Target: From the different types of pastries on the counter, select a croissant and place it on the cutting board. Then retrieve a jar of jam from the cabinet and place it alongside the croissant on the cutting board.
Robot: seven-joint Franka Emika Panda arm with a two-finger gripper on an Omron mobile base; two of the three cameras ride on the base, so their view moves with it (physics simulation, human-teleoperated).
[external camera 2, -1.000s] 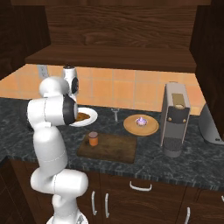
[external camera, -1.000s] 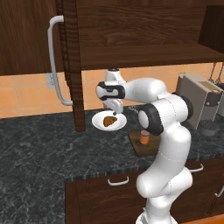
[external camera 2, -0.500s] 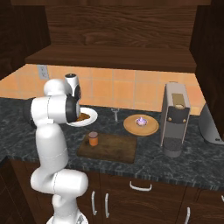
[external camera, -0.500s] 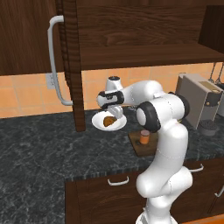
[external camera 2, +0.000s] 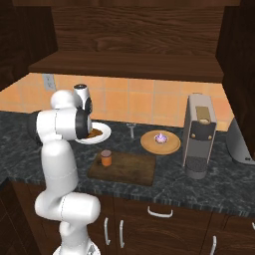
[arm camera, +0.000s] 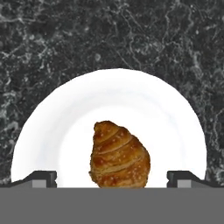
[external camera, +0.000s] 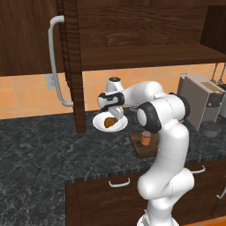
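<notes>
Two dark fingertips (arm camera: 40,177) of the gripper (arm camera: 111,178) stand wide apart, one on each side of the croissant (arm camera: 119,156), holding nothing; from the hand view I cannot tell whether either tip touches the pastry or the plate. Croissant: golden-brown, ridged and lumpy, tapering to a blunt point, speckled crust; it lies on a round white plate (arm camera: 65,113), smooth and glossy, off-centre toward the gripper's side of the plate. In the left base view the gripper (external camera: 113,115) hangs just over the croissant (external camera: 108,122) on the plate (external camera: 118,127), which sits toward the back edge of the counter (external camera: 44,145), a black-grey marbled stone worktop. Cutting board (external camera 2: 130,168): flat dark brown rectangle with visible grain, near the front edge of the worktop, just beside the plate (external camera 2: 102,131). Jar of jam (external camera 2: 105,158): small orange cylinder with a duller brownish lid, upright at the board's left end in the right base view. Round tan wooden plate (external camera 2: 149,145) carries a purple-topped cupcake (external camera 2: 160,138), behind the board's right end. Grey boxy coffee machine (external camera 2: 199,134) stands to the right of that. Cabinet (external camera: 132,35): dark brown wood, shelf, long curved grey bar handle (external camera: 54,62) on its door.
</notes>
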